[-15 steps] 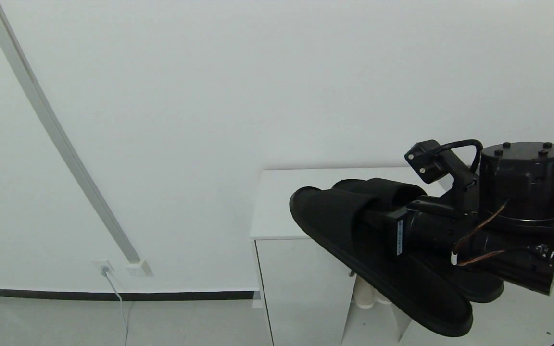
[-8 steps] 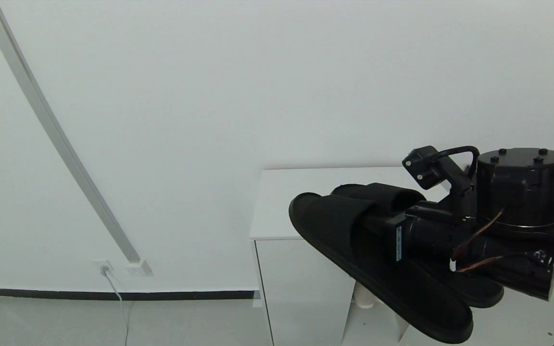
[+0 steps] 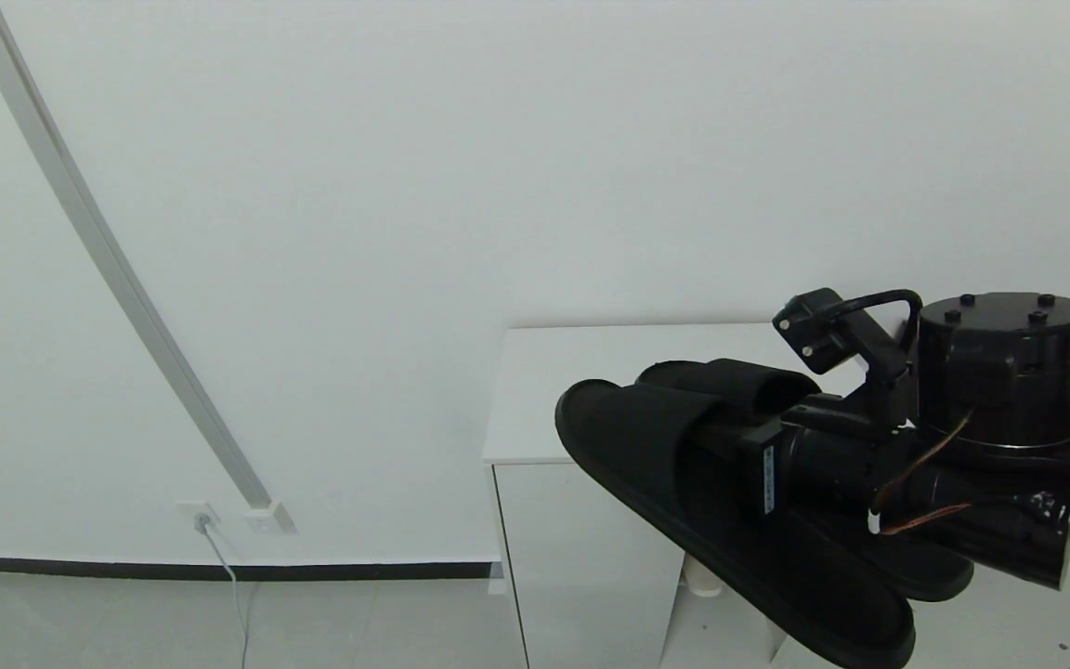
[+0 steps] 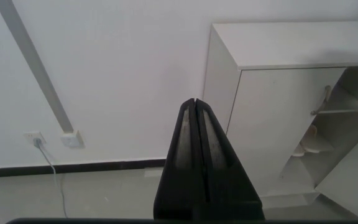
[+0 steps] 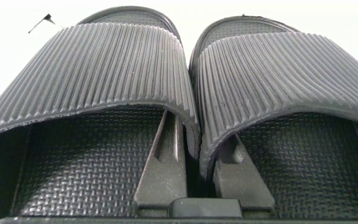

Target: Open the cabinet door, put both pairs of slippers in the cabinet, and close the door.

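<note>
White wall, pale floor, low socket.

1. Black slippers: two are showing, making one pair.
2. Cabinet: one is standing, white.
3. Wall plates: two are sitting side by side.
4. Cable: one is hanging.
5. Slanted wall strip: one is running.
6. Grippers: two are counting in, the left gripper and the right gripper.
7. Pale items on the cabinet shelves: count is not resolving.
</note>
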Tool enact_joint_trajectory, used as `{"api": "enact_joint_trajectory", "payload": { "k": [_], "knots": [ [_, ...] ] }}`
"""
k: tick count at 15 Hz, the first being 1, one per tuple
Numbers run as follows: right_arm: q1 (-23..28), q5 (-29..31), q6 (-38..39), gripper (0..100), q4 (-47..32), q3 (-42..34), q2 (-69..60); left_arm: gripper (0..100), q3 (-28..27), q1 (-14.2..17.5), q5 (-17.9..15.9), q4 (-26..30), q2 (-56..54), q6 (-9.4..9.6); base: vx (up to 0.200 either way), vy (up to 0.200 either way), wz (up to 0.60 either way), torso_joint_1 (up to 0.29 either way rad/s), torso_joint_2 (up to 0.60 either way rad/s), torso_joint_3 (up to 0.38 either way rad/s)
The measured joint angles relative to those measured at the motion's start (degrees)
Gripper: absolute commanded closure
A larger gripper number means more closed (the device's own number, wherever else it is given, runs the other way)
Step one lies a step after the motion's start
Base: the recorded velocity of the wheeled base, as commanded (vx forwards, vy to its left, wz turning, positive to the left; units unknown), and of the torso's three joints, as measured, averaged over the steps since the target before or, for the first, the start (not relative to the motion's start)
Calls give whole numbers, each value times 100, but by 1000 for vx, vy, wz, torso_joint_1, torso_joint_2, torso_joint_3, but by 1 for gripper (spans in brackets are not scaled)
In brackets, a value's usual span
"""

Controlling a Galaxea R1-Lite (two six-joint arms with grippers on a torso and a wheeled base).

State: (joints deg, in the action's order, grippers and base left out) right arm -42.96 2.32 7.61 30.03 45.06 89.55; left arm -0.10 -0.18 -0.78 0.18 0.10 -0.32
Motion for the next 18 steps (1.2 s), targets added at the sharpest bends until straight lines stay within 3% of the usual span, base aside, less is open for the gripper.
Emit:
{"api": "enact_joint_trajectory", "payload": {
  "k": [16,18],
  "knots": [
    [-63,-33,-178,100,9,-272,0,100,0,2,7,-2,0,2,0,-200,0,3,2,5],
    [-100,-55,-296,100,13,-357,-11,100,0,0,7,0,0,0,0,0,0,0,0,0]
  ]
}}
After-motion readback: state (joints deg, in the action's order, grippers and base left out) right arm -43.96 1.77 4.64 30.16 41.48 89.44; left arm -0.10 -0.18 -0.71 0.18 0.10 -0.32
